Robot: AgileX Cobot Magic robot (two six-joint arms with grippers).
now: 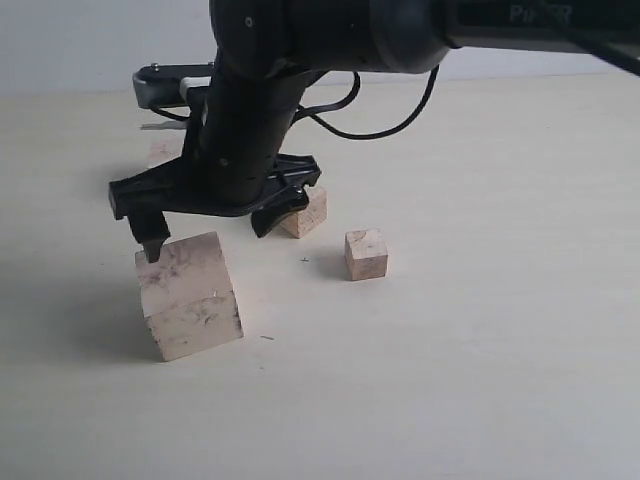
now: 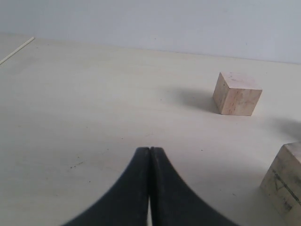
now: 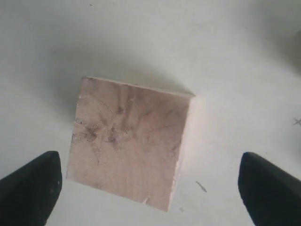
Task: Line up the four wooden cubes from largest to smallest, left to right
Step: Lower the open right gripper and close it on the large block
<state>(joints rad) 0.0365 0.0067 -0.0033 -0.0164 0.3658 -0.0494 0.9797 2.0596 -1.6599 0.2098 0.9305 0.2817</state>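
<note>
a: step in hand?
b: by the look of it, lining up over the largest pale unpainted wooden cube [image 1: 190,295] to grasp it. flat on the pale table [image 1: 480,380]. black right gripper [image 1: 210,238] spread wide just above it, gripping nothing.
a: and the others?
b: mid-sized pale wood cube [image 1: 305,212] behind and right of the largest, smaller pale wood cube [image 1: 366,254] further right, fourth pale cube [image 1: 163,152] behind, half hidden. black left gripper [image 2: 149,155] pressed shut, empty.
a: next?
b: probably centring over the largest, then closing on it.
</note>
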